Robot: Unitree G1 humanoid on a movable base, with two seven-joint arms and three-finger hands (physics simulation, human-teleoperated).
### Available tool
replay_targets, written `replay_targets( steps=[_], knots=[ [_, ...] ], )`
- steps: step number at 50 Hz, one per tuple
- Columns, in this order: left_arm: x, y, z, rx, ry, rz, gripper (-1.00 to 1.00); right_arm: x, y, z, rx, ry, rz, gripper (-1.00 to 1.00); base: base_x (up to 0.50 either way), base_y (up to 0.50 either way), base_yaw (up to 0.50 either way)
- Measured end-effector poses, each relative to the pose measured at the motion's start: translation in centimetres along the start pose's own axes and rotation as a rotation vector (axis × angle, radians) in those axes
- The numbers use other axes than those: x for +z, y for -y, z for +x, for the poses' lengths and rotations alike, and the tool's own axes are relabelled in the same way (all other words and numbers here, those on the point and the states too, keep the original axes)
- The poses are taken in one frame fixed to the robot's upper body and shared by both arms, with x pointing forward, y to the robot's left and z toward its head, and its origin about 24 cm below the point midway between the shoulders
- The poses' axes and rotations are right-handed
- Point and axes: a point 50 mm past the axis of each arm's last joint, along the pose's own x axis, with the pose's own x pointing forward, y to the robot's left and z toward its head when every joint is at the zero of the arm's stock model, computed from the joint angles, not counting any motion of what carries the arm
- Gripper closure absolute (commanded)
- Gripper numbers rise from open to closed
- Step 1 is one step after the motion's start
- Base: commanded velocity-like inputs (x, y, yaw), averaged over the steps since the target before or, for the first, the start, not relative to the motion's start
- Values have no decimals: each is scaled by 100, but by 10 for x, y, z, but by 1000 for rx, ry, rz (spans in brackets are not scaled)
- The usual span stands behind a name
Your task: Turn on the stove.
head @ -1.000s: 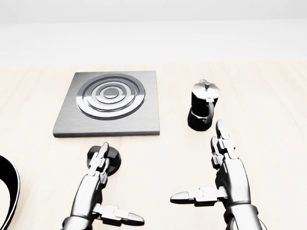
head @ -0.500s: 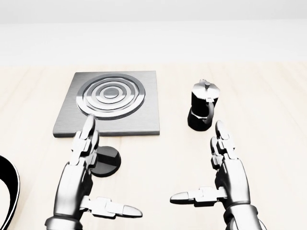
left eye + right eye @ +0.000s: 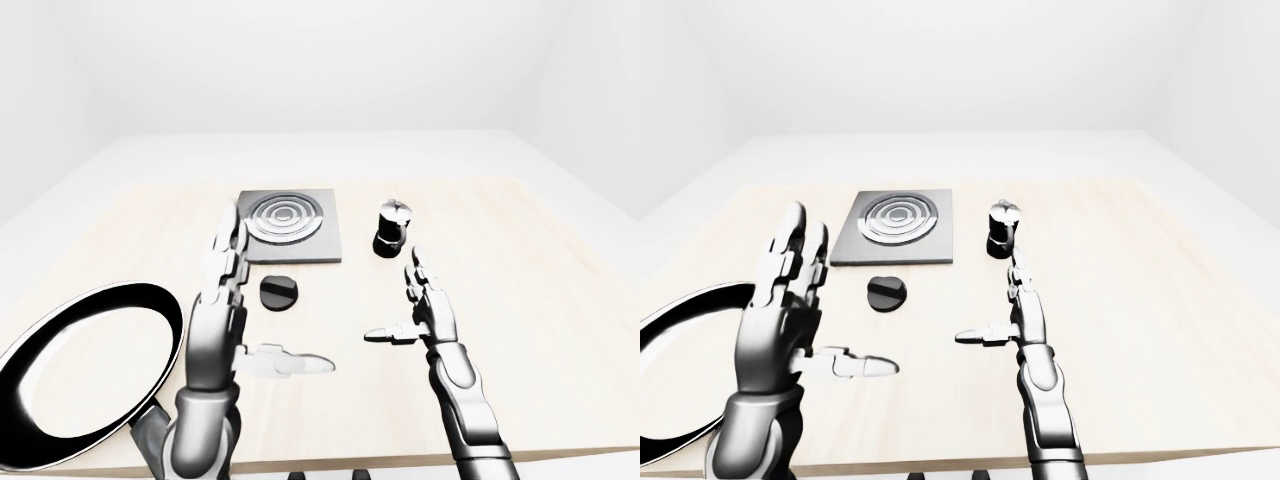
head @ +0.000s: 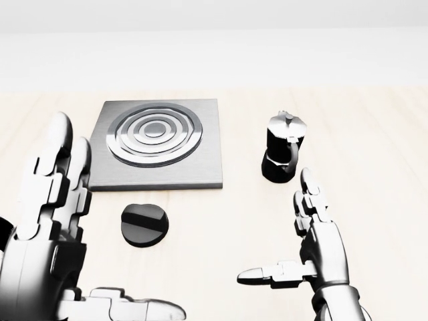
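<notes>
The stove is a silver square plate with concentric rings (image 4: 157, 144), lying on a pale wooden table. Its black round knob (image 4: 144, 224) lies on the table just below the plate, uncovered. My left hand (image 3: 840, 292) is raised above the table to the left of the knob, fingers (image 4: 57, 174) spread upward and thumb out, open and empty. My right hand (image 4: 274, 224) is open and empty at the lower right of the head view, fingers pointing toward the moka pot and apart from it.
A black and silver moka pot (image 4: 282, 155) stands right of the stove plate. A large black-rimmed pan (image 3: 45, 432) lies at the lower left by the table's near edge. The table's (image 3: 520, 260) edges show in the eye views.
My left hand has lifted off the knob, moving up and left toward the camera; the knob now shows whole. The right hand, pot and plate have not moved.
</notes>
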Motion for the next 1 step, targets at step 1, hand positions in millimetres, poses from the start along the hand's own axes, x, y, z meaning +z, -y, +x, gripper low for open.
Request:
replay_targets(
  steps=[1],
  knots=[
    [5, 0, -1, 3, 12, 3, -100, 0, 0, 0, 0, 0, 0, -100, 0, 0, 0]
  ],
)
